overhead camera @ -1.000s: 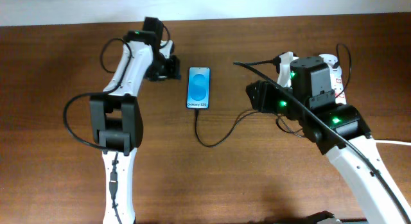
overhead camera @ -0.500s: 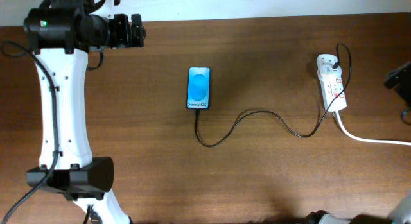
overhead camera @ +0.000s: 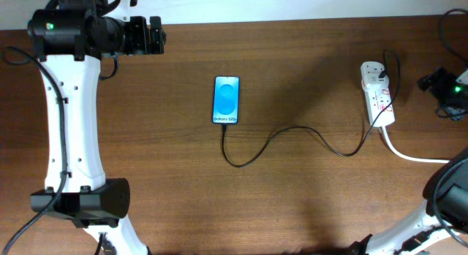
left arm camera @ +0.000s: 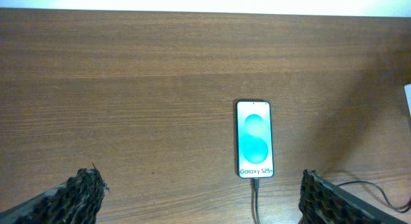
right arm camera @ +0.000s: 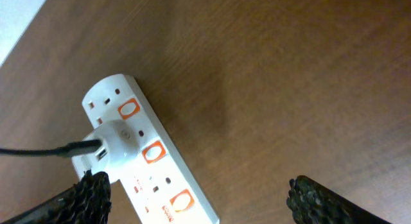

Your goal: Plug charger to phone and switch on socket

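Plainly, a brown wood-grain table, white band beyond, bears the phone.

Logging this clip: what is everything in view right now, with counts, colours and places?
table: one, brown wood, under everything.
phone: one, black frame, lit blue screen, flat, left of centre.
charger: one, thin black cable, from the phone's bottom edge to a white plug on the socket.
socket: one, white strip with orange-red switches, right side.
white cord: one, thick, from the socket off the right edge.
left gripper: one, black fingers, open, empty, back left.
right gripper: one, black fingers, open, empty, near the socket.
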Motion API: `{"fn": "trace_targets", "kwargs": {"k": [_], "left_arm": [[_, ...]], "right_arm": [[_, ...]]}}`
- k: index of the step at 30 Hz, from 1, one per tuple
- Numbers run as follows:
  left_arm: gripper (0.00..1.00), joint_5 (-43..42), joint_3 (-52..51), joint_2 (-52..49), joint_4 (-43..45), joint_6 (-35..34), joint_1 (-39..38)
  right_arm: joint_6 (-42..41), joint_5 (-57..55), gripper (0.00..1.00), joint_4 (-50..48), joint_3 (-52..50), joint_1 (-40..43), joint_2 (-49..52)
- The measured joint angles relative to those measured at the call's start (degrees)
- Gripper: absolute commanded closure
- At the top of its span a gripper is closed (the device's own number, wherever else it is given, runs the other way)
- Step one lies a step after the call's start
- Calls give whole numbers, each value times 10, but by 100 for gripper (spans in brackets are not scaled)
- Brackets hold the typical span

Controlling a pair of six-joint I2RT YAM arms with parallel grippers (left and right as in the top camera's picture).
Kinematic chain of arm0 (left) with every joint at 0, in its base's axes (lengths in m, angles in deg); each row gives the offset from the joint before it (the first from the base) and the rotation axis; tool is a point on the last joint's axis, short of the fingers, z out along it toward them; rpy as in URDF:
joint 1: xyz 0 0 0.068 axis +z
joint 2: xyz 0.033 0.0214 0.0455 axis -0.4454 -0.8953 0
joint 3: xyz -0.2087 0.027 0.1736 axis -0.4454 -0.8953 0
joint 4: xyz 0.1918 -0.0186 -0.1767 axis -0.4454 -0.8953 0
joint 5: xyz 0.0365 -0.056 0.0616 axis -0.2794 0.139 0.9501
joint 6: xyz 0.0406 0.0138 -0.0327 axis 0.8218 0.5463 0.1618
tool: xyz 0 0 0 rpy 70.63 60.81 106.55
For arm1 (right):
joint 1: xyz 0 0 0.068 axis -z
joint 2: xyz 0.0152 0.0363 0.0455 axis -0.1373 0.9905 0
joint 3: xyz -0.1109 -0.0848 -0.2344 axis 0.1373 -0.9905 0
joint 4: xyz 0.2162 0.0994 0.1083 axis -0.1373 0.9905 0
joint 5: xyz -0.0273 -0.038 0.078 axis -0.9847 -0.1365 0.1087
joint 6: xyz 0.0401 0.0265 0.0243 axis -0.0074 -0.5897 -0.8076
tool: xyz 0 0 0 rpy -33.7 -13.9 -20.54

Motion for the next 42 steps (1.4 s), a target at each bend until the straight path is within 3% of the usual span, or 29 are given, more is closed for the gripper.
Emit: {"fn": "trace_targets", "kwargs": {"k": [5,14,42], "left_arm": [[1,0,0,0,0,0,0],[0,0,0,0,0,0,0],[1,0,0,0,0,0,0]], "right_arm": [[34,-22,9,-19,0,-50,57],[22,-33,9,-50,0,-51,113],[4,-123,10,-9,17,-96,110]]}}
